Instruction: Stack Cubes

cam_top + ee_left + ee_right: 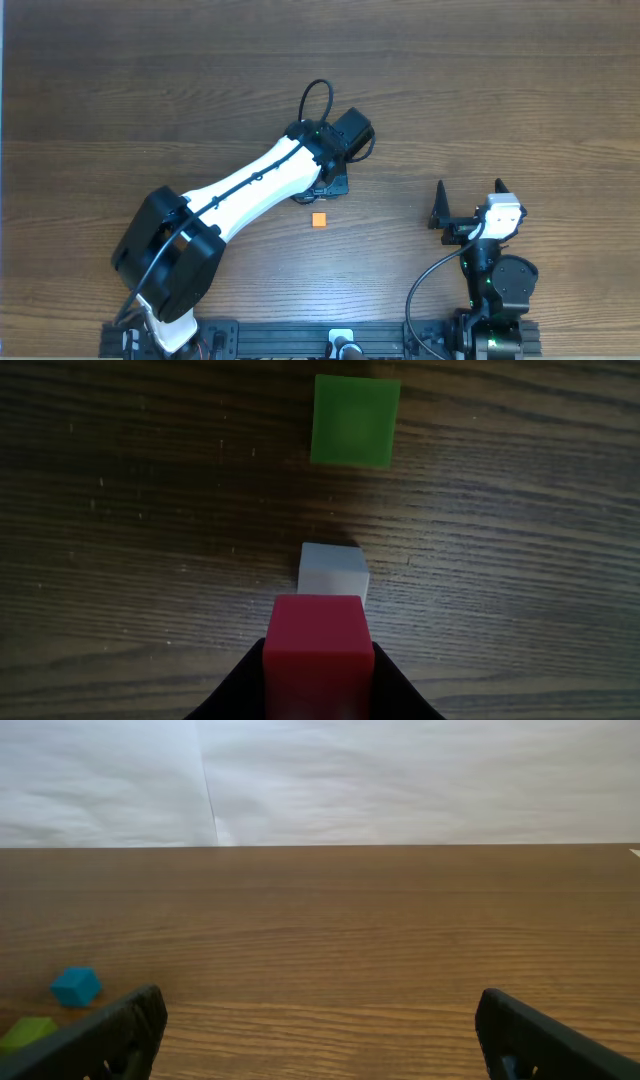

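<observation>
My left gripper (318,670) is shut on a red cube (318,645), which sits between the two dark fingers. Just past the red cube, a white cube (334,570) rests on the wooden table. A green cube (354,420) lies farther off along the same line. In the top view the left arm reaches to the table's middle, and its gripper (328,182) points down. A small orange cube (319,220) lies just in front of it. My right gripper (470,203) stands open near its base at the right, holding nothing.
The right wrist view shows a blue cube (76,986) and a green cube (28,1032) off to one side on the table. A pale wall rises behind the table's far edge. Bare wood lies around the cubes.
</observation>
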Available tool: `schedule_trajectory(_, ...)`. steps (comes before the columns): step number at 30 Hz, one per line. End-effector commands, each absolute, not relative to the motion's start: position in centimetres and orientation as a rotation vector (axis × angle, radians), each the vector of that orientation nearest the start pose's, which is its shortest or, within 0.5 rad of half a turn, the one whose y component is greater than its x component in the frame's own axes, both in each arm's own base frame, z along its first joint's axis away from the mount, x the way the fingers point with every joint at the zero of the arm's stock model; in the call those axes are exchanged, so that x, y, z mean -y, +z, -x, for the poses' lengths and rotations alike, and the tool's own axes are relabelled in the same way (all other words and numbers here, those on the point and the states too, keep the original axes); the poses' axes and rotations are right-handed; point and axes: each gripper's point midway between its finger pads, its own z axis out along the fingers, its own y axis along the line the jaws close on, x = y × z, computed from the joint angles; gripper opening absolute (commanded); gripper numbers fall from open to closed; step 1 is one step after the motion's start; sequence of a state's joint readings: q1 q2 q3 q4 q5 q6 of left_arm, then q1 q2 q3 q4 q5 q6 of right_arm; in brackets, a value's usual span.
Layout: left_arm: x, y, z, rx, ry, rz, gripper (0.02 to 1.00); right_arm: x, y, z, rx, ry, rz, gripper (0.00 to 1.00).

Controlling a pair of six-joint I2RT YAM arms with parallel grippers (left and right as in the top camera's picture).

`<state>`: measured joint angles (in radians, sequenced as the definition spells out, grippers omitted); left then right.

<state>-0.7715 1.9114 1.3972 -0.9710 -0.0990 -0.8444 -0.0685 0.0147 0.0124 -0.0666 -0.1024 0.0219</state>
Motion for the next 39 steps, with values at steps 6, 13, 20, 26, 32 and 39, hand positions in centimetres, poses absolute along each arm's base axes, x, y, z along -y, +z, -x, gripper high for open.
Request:
schedule_trajectory(6,25.52,3.68,-28.14,-3.038,-0.012,0.086,0.04,-0.08,15.83,-24.61,-1.638,0.046,0.004,0.991)
schedule_trajectory(13,25.58,3.67,-28.19,-3.036,-0.015,0.085,0.042,-0.08,15.83,-24.61,-1.638,0.046,0.004,0.991)
schedule_trajectory(20,25.56,3.61,-28.17,-3.037,-0.012,0.081,0.042,-0.08,15.83,-24.61,-1.638,0.046,0.004,0.993)
schedule_trajectory(26,25.55,3.59,-28.17,-3.038,-0.012,0.081,0.042,-0.08,15.83,-24.61,-1.638,0.046,0.004,0.991)
schedule_trajectory(32,25.53,3.51,-28.15,-3.039,-0.009,0.08,0.047,-0.08,15.83,-24.61,-1.638,0.046,0.004,0.991)
schedule_trajectory(39,25.43,3.48,-28.21,-3.04,-0.007,0.086,0.056,-0.08,15.83,-24.61,-1.638,0.046,0.004,0.993)
